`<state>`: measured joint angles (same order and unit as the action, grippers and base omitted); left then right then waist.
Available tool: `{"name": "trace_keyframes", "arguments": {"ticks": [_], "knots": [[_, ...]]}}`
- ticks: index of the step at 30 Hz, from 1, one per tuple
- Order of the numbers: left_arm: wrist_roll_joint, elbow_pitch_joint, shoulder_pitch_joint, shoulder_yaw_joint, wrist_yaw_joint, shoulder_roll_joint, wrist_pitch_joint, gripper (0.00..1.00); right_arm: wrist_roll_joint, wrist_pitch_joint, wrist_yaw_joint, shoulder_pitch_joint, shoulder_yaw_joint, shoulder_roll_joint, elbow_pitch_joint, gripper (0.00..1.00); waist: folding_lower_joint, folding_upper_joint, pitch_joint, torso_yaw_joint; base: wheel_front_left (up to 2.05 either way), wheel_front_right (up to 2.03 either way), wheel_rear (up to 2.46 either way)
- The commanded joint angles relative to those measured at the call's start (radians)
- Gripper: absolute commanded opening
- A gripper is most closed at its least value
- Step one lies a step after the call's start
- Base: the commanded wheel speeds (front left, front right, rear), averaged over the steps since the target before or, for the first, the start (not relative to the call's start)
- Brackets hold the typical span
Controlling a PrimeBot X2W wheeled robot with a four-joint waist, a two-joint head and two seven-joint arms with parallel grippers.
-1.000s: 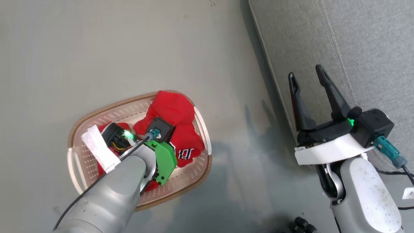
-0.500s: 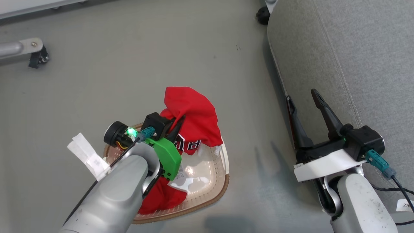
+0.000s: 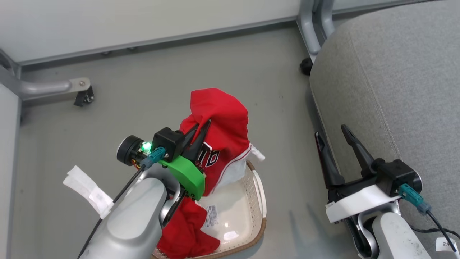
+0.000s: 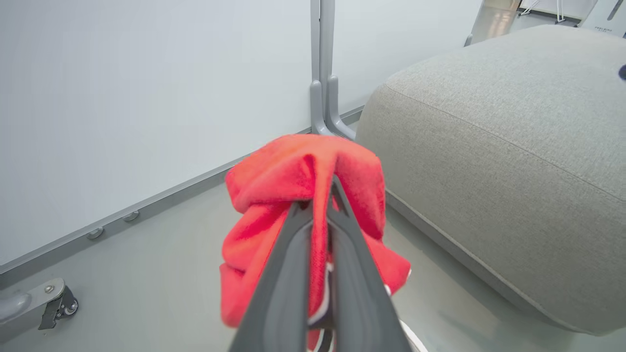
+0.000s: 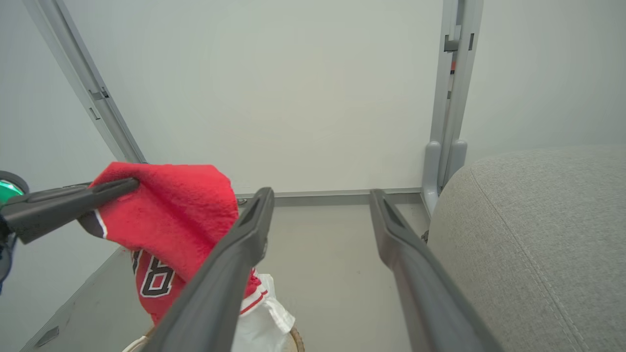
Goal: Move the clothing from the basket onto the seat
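1. Left gripper [image 3: 205, 126]: fingers pressed together on a fold of the lettered red garment [image 3: 224, 118]. In the left wrist view the cloth is seen bunched over and between the two fingertips. A green bracket [image 3: 185, 174] and a white tape tag [image 3: 88, 189] are carried on the arm.

2. Lettered red garment: held in the air above the basket [image 3: 261, 196], over its far rim. Black-and-white lettering and a white-striped hem are shown on the hanging part. A white portion is draped down toward that far rim; whether it touches cannot be told.

3. Second red garment [image 3: 185, 235]: lodged inside the basket at its near left side and partly covered by the left forearm.

4. Basket: cream, perforated, brown braided rim. It is set on the floor [image 3: 143, 90], left of the seat [image 3: 395, 90] and apart from it. A paper label [image 3: 212, 213] is seen on its bare bottom.

5. Seat: grey, upholstered, rounded at the corner, with a stitched seam run along its top.

6. Right gripper [image 3: 331, 131]: fingers spread wide, held over the floor just beside the seat's left edge.

7. Surroundings: a pale wall panel [image 3: 143, 21] is set along the floor's far edge. A grey metal post [image 3: 312, 28] is placed by the seat's far corner. A frame foot [image 3: 54, 87] with a caster [image 3: 84, 98] is found at the floor's far left.
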<state>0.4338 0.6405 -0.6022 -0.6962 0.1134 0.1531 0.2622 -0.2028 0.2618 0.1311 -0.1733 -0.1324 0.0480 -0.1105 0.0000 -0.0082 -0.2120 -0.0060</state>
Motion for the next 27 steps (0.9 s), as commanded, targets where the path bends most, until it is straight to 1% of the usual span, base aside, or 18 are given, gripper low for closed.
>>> {"name": "trace_keyframes", "arguments": {"ticks": [1, 6, 12, 20, 27], "knots": [[-0.009, -0.025, 0.021, 0.017, -0.005, 0.001, 0.004, 0.0, -0.005, 0.005, -0.001, 0.019, 0.0, 0.004, -0.005, 1.0, 0.0, 0.0082, 0.049, 0.02, 0.0, 0.0, 0.0], [-0.034, -0.108, 0.05, 0.071, -0.01, -0.005, 0.004, 0.0, -0.008, 0.005, -0.001, 0.044, -0.003, 0.004, -0.009, 1.0, 0.0, 0.0082, 0.087, 0.027, 0.0, 0.0, 0.0], [-0.056, -0.196, 0.07, 0.109, -0.014, -0.006, 0.004, 0.0, -0.013, 0.005, -0.001, 0.066, -0.004, 0.004, -0.012, 1.0, 0.0, 0.0082, 0.118, 0.035, 0.0, 0.0, 0.0], [-0.078, -0.302, 0.073, 0.122, -0.022, -0.006, 0.004, 0.0, -0.023, 0.005, -0.001, 0.087, -0.003, 0.004, -0.017, 1.0, 0.0, 0.0082, 0.151, 0.042, 0.0, 0.0, 0.0], [-0.076, -0.356, 0.073, 0.113, -0.029, 0.002, -0.017, 0.0, -0.033, 0.005, -0.001, 0.099, -0.008, 0.004, -0.018, 1.0, 0.0, 0.0082, 0.167, 0.043, 0.0, 0.0, 0.0]]}}
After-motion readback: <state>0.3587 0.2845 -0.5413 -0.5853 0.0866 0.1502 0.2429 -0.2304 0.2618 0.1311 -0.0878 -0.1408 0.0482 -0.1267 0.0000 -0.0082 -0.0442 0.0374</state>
